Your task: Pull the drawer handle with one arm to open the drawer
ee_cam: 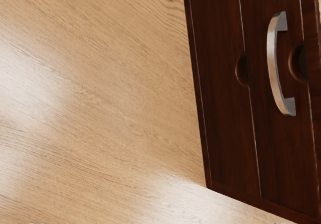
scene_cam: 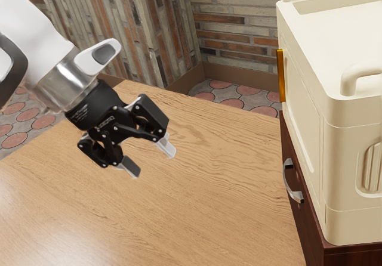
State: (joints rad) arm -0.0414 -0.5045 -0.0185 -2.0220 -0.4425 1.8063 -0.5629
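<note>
the pincer (scene_cam: 153,166) hangs spread and unladen over the wooden surface (scene_cam: 209,206), well apart from the curved metal handle (scene_cam: 292,182) on the dark cabinet's (ee_cam: 220,108) drawer front (ee_cam: 276,148). this looks like the approach; next, it should reach across, straddle the handle and close before pulling.

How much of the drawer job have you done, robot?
Just the start: my gripper is open and over the table. It holds nothing. The drawer looks shut. I have yet to reach the handle, grip it and pull.
</note>
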